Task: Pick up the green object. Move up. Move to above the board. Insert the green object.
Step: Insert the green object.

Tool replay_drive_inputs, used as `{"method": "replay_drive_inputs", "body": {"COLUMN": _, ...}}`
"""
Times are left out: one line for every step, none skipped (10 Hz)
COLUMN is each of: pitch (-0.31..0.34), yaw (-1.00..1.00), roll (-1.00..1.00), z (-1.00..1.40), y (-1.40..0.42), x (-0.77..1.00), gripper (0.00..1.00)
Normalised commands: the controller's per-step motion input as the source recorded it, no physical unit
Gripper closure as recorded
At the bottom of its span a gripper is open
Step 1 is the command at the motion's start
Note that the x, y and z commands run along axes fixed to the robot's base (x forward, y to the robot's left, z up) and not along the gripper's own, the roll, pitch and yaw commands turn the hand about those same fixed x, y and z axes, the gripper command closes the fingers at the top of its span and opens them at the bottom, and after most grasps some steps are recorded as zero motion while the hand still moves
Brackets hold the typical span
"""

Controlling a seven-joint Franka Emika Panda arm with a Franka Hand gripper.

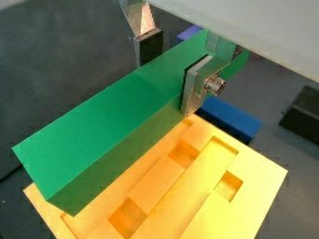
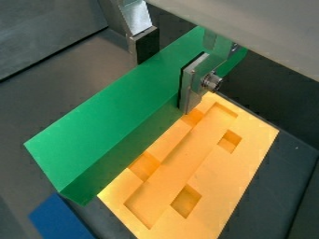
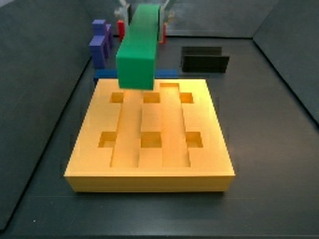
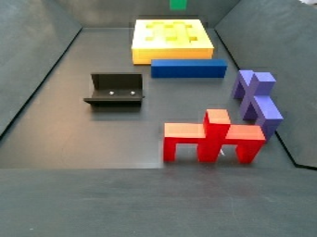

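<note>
My gripper [image 1: 173, 70] is shut on the green object [image 1: 100, 131], a long bright-green bar, with one silver finger on each long side; it shows the same way in the other wrist view [image 2: 170, 65]. The bar [image 2: 112, 126] hangs level in the air above the board [image 2: 212, 173], an orange-yellow slab with grooves and square recesses. In a side view the bar [image 3: 140, 47] is over the far end of the board [image 3: 149, 163], apart from it. In a side view only a bit of green [image 4: 179, 4] shows above the board [image 4: 173, 39].
A flat blue bar [image 4: 188, 68] lies against the board's edge. The black fixture [image 4: 115, 90] stands on the dark floor beside it. A purple piece [image 4: 258, 95] and a red branched piece [image 4: 213, 139] lie farther off. Grey walls ring the floor.
</note>
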Motion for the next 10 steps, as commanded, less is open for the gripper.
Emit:
{"method": "replay_drive_inputs", "body": {"pitch": -0.219, "yaw": 0.0, "roll": 0.11, "z": -0.81, "y": -0.12, "x": -0.14, "gripper": 1.0}}
{"method": "replay_drive_inputs", "body": {"pitch": -0.176, "yaw": 0.02, "roll": 0.27, "z": -0.69, "y": -0.33, "x": -0.07, "gripper": 1.0}}
{"method": "replay_drive_inputs", "body": {"pitch": -0.139, "yaw": 0.02, "roll": 0.29, "z": -0.68, "y": -0.31, "x": 0.0, "gripper": 1.0}}
{"method": "replay_drive_inputs", "body": {"pitch": -0.091, "yaw": 0.02, "roll": 0.3, "z": -0.69, "y": -0.19, "x": 0.0, "gripper": 1.0}}
{"method": "replay_drive_inputs", "body": {"pitch": -0.18, "yaw": 0.05, "roll": 0.24, "z": -0.71, "y": -0.12, "x": -0.12, "gripper": 1.0}}
{"method": "replay_drive_inputs", "body": {"pitch": -0.189, "yaw": 0.07, "roll": 0.2, "z": -0.66, "y": -0.05, "x": -0.13, "gripper": 1.0}}
{"method": "replay_drive_inputs", "body": {"pitch": -0.197, "yaw": 0.06, "roll": 0.11, "z": -0.61, "y": -0.01, "x": -0.16, "gripper": 1.0}}
{"method": "replay_drive_inputs", "body": {"pitch": -0.197, "yaw": 0.09, "roll": 0.06, "z": -0.5, "y": -0.03, "x": -0.23, "gripper": 1.0}}
{"method": "replay_drive_inputs", "body": {"pitch": -0.2, "yaw": 0.21, "roll": 0.0, "z": -0.29, "y": -0.07, "x": -0.18, "gripper": 1.0}}
{"method": "replay_drive_inputs", "body": {"pitch": -0.146, "yaw": 0.18, "roll": 0.0, "z": -0.24, "y": -0.09, "x": -0.11, "gripper": 1.0}}
